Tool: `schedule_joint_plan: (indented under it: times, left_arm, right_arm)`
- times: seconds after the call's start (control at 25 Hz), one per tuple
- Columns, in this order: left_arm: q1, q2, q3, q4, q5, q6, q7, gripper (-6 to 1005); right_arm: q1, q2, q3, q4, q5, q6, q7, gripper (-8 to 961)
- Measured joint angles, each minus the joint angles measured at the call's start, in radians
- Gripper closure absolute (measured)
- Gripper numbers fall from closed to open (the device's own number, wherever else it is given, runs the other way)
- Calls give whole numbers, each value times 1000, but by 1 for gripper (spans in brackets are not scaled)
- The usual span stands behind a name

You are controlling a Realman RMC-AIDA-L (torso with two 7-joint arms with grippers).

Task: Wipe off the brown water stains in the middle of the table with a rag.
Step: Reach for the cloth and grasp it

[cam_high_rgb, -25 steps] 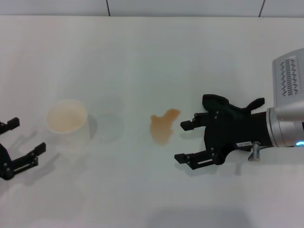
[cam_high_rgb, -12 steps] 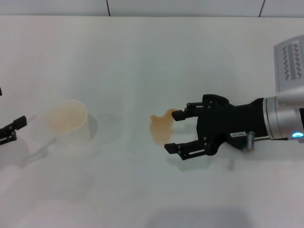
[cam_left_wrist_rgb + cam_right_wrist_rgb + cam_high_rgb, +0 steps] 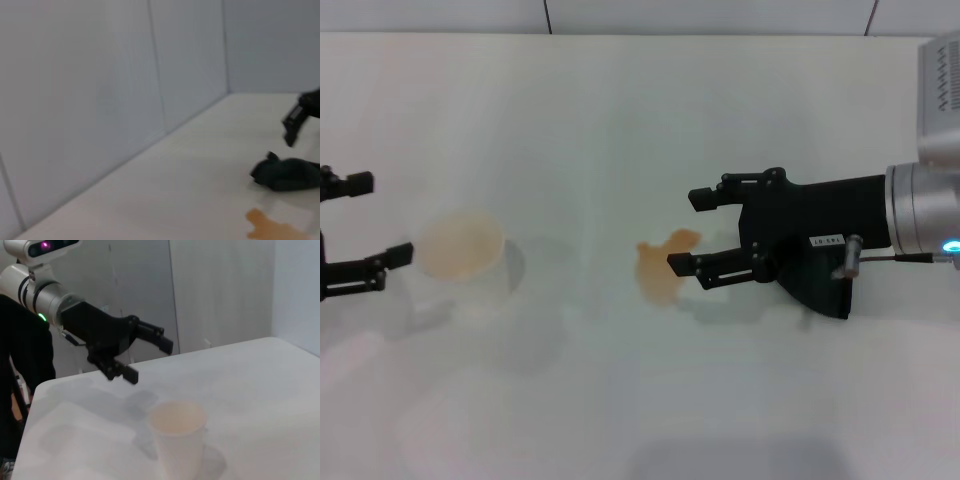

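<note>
The brown water stains (image 3: 662, 266) lie as one small orange-brown puddle in the middle of the white table (image 3: 620, 120), and also show in the left wrist view as brown water stains (image 3: 267, 227). My right gripper (image 3: 689, 231) hangs open just right of the puddle, one fingertip over its right edge, and holds nothing. Its black fingers (image 3: 287, 174) appear in the left wrist view. My left gripper (image 3: 380, 218) is open and empty at the left edge, beside the cup; in the right wrist view the left gripper (image 3: 150, 361) hovers behind the cup. A dark rag lies under my right gripper.
A translucent cup (image 3: 465, 250) with brownish liquid stands left of centre; the right wrist view shows the cup (image 3: 177, 437) close up. A grey panelled wall (image 3: 100, 100) runs along the table's far edge.
My right gripper moved left to the puddle, then lifted and shifted toward the far side. My left gripper came up from the near left to beside the cup.
</note>
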Motion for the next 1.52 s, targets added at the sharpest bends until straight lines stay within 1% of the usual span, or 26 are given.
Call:
schedule_joint_plan:
  times: [0.12,0.16,0.24,0.32,0.36,0.52,0.68,0.84,1.16,1.2,1.24,1.32,1.52]
  left_arm:
    - [-30,-4,1,-1,49,26,-3,105]
    - [-30,-4,1,-1,49,26,-3,105]
    - [-51,-16,2,26,89,75,-20,105]
    - [-52,-20,3,43,93,90,-28,105]
    - [-49,-27,3,68,94,105,-39,106]
    - [-42,-46,4,123,95,131,-64,106]
    - [-33,-53,4,133,96,150,-73,105]
    - [-29,-66,7,133,97,157,-74,106]
    - [-31,-73,30,134,107,156,-75,106]
    - [-33,-73,30,134,108,156,-75,106]
    - [-35,-73,30,134,109,155,-74,106]
    - [-39,-73,30,134,110,153,-71,105]
    - [-44,-74,47,134,111,131,-70,105]
  right_arm:
    - [8,0,8,2,-1,4,6,141]
    - [9,0,10,1,-3,5,11,141]
    - [27,-3,17,-3,-22,6,49,141]
    - [44,-5,30,-5,-49,-2,84,142]
    - [54,-5,40,-9,-71,-9,106,142]
    - [81,-5,69,-39,-176,-29,188,142]
    - [126,-5,97,-57,-300,-62,290,142]
    - [168,-5,130,-65,-391,-116,384,141]
    - [253,-1,136,-77,-595,-196,543,141]
    - [253,-1,136,-77,-595,-196,543,141]
    - [264,1,126,-77,-639,-195,565,141]
    - [273,3,114,-73,-675,-188,588,143]
    - [280,5,91,-56,-701,-162,609,147]
